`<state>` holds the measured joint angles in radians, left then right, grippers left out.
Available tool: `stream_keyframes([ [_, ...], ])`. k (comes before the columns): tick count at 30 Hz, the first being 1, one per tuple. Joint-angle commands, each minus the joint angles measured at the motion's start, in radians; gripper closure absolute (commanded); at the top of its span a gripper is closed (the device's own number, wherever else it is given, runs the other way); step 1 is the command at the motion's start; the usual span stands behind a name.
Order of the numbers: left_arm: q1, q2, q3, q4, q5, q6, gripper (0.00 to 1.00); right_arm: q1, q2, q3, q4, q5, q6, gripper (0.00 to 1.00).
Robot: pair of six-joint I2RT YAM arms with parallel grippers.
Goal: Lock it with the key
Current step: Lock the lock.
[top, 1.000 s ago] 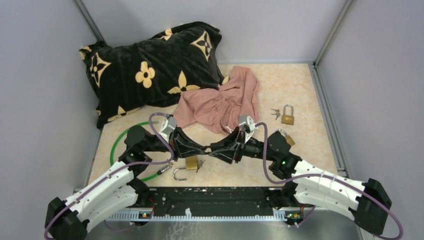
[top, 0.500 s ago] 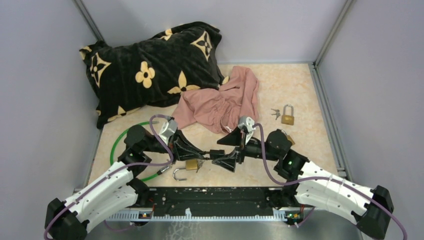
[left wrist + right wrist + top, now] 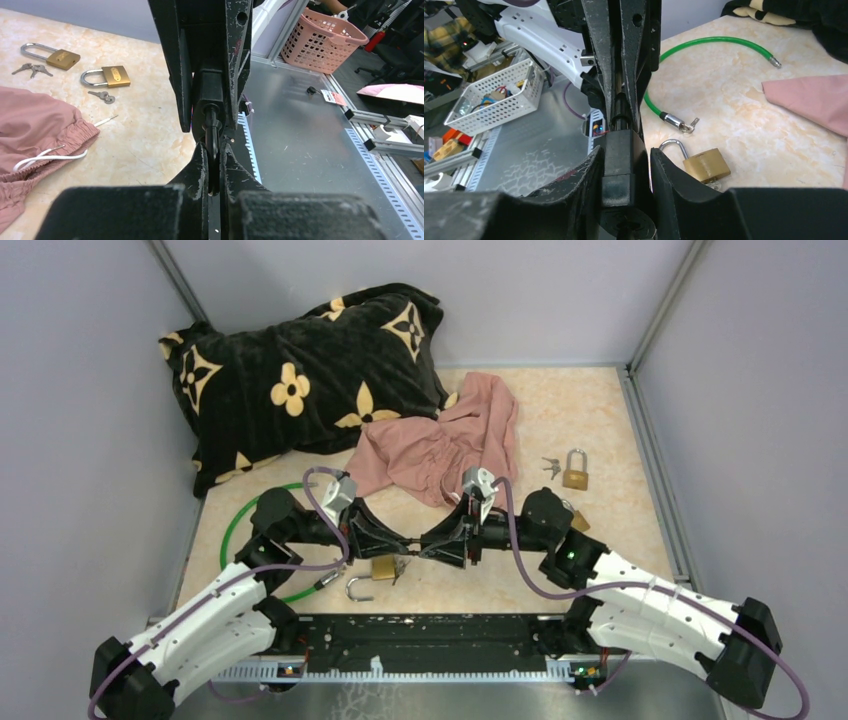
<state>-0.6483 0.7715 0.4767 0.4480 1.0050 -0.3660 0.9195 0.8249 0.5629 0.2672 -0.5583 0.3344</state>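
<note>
Two sets of fingers meet tip to tip over the near middle of the surface (image 3: 610, 410). Left fingers (image 3: 200, 167) are pinched narrow on a thin dark key (image 3: 212, 137), whose far end sits in a black lock (image 3: 623, 155). Right fingers (image 3: 663, 172) clamp that lock on both sides. Below lies a brass padlock (image 3: 383, 566); a green cable (image 3: 711, 40) curves left, with pink cloth (image 3: 440, 445) beyond.
</note>
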Motion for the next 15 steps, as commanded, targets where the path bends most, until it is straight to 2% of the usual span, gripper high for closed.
stream_keyframes([
  [1, -0.007, -0.022, 0.063, 0.093, -0.015, 0.005, 1.00, -0.004, 0.009, 0.019, 0.055, 0.012, 0.013, 0.78],
  [2, -0.007, -0.021, 0.062, 0.094, -0.016, 0.004, 1.00, -0.004, 0.006, 0.010, 0.079, 0.023, 0.026, 0.94],
  [3, -0.007, -0.022, 0.059, 0.099, -0.020, 0.003, 1.00, -0.004, 0.003, -0.003, 0.109, 0.037, 0.039, 1.00],
  [9, -0.021, 0.001, 0.049, 0.187, -0.078, -0.045, 1.00, -0.005, 0.014, -0.059, 0.321, 0.048, 0.115, 1.00],
  [15, -0.068, 0.041, 0.043, 0.226, -0.085, -0.116, 1.00, -0.004, 0.079, -0.059, 0.431, 0.071, 0.130, 1.00],
])
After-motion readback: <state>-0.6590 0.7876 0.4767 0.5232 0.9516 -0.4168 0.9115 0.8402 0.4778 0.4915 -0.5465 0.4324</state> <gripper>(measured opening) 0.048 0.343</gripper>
